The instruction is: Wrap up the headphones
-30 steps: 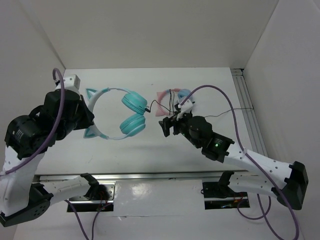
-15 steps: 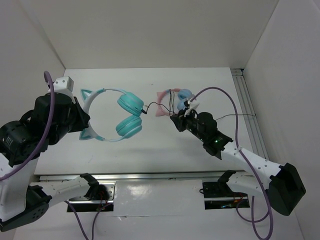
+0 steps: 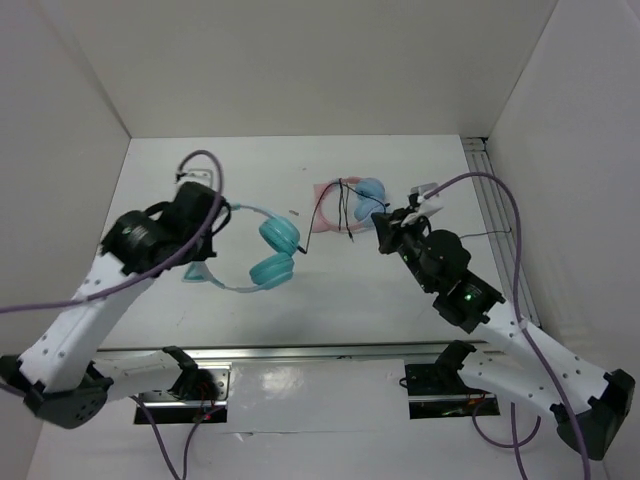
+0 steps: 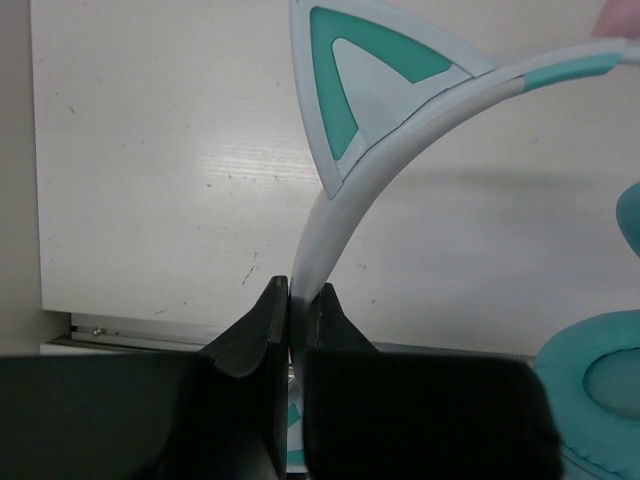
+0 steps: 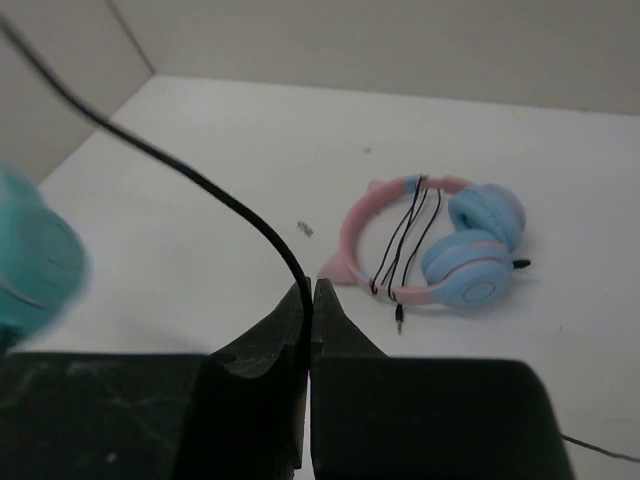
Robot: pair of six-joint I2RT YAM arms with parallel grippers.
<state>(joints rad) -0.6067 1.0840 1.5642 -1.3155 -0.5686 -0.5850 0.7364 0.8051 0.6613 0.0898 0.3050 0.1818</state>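
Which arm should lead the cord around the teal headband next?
Right. The right gripper is already shut on the black cord, so it can carry it around. The left gripper is clamped on the headband, so it probably serves best as the anchor.

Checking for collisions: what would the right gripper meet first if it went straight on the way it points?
Likely the back wall, ahead of the right gripper; depth is unclear.

On the white desk [image 3: 420, 160], out toward one o'clock from centre, there's a pink-banded pair of headphones [image 3: 368, 188] with light blue cups, black cord looped across its band, a tiny speck [image 3: 293, 212] at its nine o'clock.
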